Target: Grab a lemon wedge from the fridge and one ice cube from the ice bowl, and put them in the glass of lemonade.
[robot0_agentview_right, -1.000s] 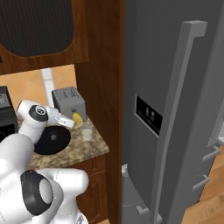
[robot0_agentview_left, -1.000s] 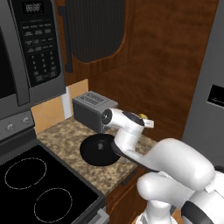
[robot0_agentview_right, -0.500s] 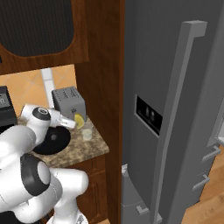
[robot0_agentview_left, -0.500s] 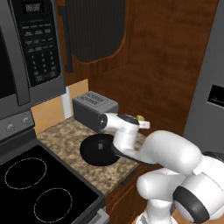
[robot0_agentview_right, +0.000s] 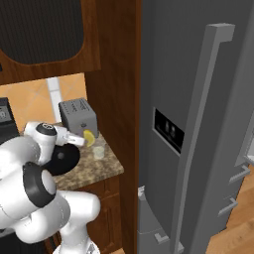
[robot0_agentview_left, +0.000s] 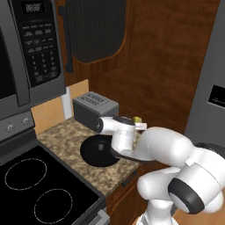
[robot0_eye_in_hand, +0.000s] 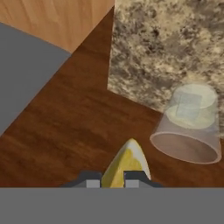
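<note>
Stove: the flat black stove top (robot0_agentview_left: 39,184) with thin white rings sits at the far left, under the dark grey microwave (robot0_agentview_left: 26,48).
Counter: the speckled brown stone counter (robot0_agentview_left: 66,138) runs beside the stove.
Ice bowl: the shallow round black dish (robot0_agentview_left: 99,151) lies on the counter, in front of the grey metal toaster (robot0_agentview_left: 94,110). It is too small to tell what is in it.
Gripper: the gripper (robot0_eye_in_hand: 112,180) is closed tight on the tiny bright yellow lemon wedge (robot0_eye_in_hand: 127,168); the wedge sticks up between the two dark fingertips (robot0_eye_in_hand: 92,180).
Glass: the small short clear glass of pale yellow lemonade (robot0_eye_in_hand: 188,129) stands on the counter near its edge, just beside the wedge. A pale square bit seems to float in it.
Fridge: the tall grey steel fridge (robot0_agentview_right: 198,124) with a long handle stands at the right, door open.
</note>
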You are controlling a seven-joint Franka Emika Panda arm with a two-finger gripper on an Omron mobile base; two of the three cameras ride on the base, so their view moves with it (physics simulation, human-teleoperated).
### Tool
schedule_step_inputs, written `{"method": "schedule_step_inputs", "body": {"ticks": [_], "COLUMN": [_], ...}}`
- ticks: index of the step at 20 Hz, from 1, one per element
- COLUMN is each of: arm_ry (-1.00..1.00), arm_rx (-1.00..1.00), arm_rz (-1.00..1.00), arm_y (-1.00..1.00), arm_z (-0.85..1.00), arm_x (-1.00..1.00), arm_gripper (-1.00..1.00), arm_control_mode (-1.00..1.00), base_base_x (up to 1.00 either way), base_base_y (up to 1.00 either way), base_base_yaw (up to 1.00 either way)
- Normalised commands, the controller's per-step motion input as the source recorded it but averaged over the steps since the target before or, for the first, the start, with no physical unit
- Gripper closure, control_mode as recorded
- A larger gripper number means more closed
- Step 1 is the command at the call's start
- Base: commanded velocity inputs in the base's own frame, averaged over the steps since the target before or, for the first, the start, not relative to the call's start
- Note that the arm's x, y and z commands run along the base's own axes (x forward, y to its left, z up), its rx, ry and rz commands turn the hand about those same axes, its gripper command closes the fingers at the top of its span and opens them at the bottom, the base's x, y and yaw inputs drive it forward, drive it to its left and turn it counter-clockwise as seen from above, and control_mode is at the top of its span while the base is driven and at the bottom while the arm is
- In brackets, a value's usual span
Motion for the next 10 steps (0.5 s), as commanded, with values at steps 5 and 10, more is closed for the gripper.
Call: {"method": "schedule_step_inputs", "body": {"ticks": [5,10], "arm_ry": [0.0,0.0], "arm_rx": [-0.04,-0.06], "arm_rz": [0.0,0.0], "arm_y": [0.0,0.0], "arm_z": [-0.12,-0.17], "arm_x": [0.32,0.35], "arm_gripper": [1.0,1.0], "arm_control_mode": [-1.0,-1.0], "base_base_x": [0.0,0.0], "base_base_y": [0.0,0.0], "base_base_yaw": [0.0,0.0]}}
